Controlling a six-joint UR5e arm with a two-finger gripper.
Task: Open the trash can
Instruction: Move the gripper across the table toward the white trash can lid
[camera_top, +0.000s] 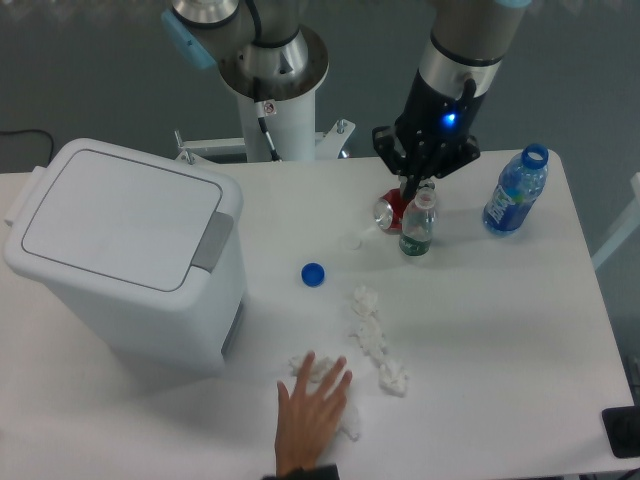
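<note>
Sitting at the worktop's (520, 330) left end, the trash can (125, 255) has its lid down, long axis running left to right, grey push-button (211, 241) facing right. I see my gripper (420, 165) above the red can (392, 211), fingers drawn nearly together, holding nothing. A hand (313, 410) covers tissue scraps (378, 342).
</note>
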